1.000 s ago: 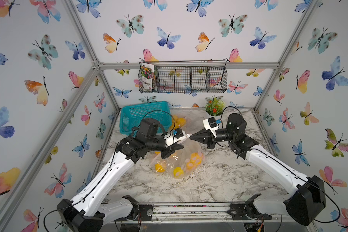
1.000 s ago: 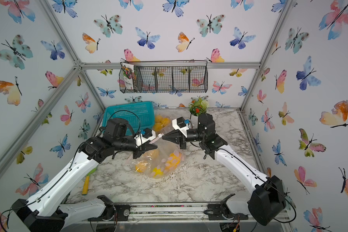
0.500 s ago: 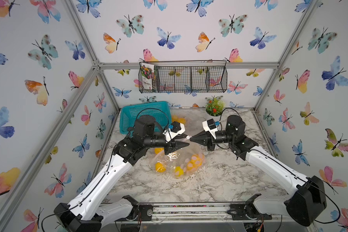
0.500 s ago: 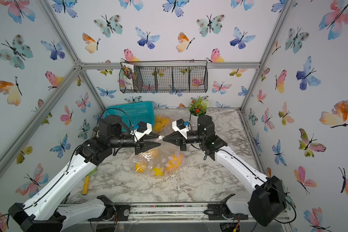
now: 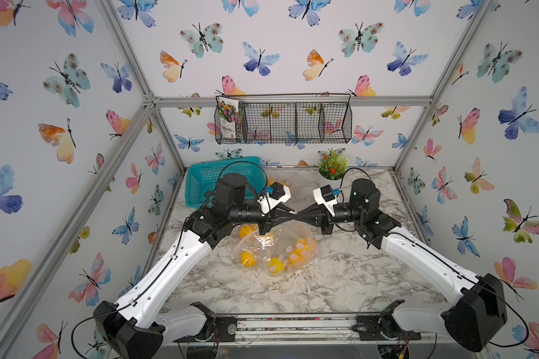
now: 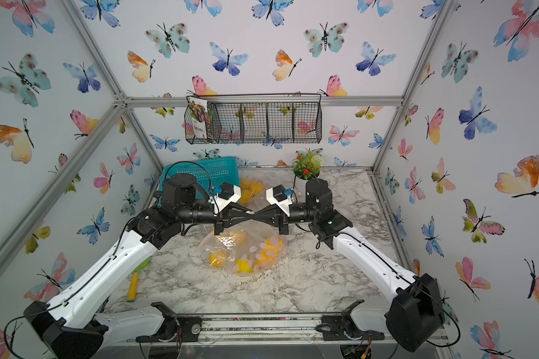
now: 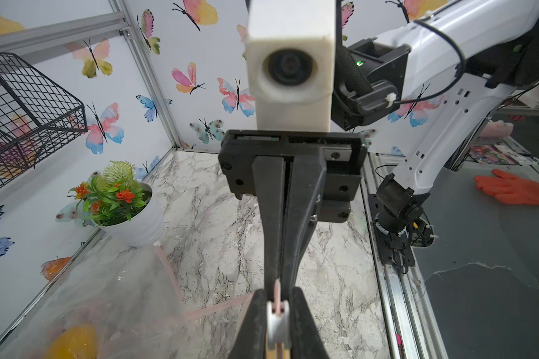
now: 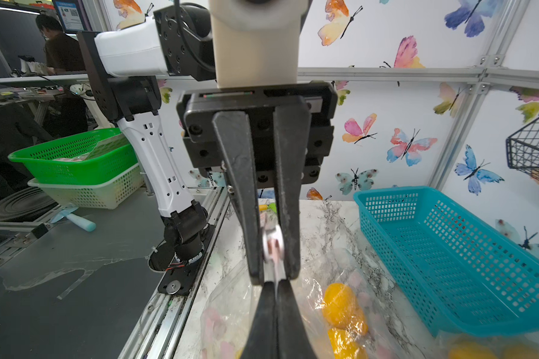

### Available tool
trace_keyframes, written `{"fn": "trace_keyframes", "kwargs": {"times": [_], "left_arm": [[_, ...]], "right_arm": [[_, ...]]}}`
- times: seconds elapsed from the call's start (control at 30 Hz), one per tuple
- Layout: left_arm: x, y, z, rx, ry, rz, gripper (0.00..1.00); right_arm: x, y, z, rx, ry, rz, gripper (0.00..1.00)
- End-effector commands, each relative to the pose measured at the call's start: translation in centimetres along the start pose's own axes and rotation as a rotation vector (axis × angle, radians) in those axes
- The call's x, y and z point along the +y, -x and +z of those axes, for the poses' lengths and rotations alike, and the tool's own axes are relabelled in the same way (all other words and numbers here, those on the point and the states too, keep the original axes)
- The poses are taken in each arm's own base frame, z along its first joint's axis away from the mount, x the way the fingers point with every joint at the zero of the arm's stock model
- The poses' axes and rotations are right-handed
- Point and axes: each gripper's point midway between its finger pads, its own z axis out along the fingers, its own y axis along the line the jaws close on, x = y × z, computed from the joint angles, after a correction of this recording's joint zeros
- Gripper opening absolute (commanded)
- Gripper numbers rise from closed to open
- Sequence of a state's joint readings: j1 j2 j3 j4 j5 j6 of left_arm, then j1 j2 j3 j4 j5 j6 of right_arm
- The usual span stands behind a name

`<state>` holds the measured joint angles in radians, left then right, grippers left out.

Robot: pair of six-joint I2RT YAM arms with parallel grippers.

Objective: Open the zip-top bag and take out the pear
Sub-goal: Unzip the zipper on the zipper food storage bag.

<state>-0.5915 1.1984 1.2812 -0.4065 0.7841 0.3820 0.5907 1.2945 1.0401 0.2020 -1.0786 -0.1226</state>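
Observation:
The clear zip-top bag (image 5: 274, 248) with pink dots hangs below both grippers in both top views (image 6: 243, 248). Several yellow fruits (image 5: 249, 259) show through it; I cannot tell which one is the pear. My left gripper (image 5: 292, 214) and right gripper (image 5: 301, 215) meet tip to tip above the bag. In the left wrist view the left gripper (image 7: 278, 307) is shut on the white zip slider (image 7: 277, 323). In the right wrist view the right gripper (image 8: 276, 289) is shut on the bag's pink top strip.
A teal basket (image 5: 218, 177) stands at the back left. A second bag of yellow fruit (image 6: 251, 189) lies next to it. A potted plant (image 5: 332, 167) sits at the back, under a wire wall basket (image 5: 283, 122). A yellow-handled tool (image 6: 134, 286) lies at the left edge.
The left gripper opened, rose level with the right gripper and closed again at its tip, now on the white slider. The right gripper stayed shut on the bag's top.

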Motion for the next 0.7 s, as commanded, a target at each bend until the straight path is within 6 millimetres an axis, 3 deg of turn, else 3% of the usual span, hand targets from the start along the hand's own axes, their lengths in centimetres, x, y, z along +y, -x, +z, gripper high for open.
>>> {"fn": "trace_keyframes", "kwargs": {"times": [0.0,0.13,0.5,0.67], "left_arm": [[0.0,-0.8,0.0,0.038,0.013,0.005,0.1],[0.2,-1.8,-0.5,0.071,0.054,0.003,0.04],[1.6,-5.3,-3.2,0.166,0.165,-0.027,0.03],[2.9,-7.4,-5.1,0.243,0.261,-0.072,0.03]], "right_arm": [[0.4,0.8,-0.3,-0.006,-0.028,-0.037,0.03],[0.0,1.3,-0.9,-0.011,-0.104,-0.07,0.03],[0.8,1.7,-2.3,0.026,-0.171,-0.136,0.03],[-1.5,2.4,-4.3,0.054,-0.401,-0.165,0.03]]}}
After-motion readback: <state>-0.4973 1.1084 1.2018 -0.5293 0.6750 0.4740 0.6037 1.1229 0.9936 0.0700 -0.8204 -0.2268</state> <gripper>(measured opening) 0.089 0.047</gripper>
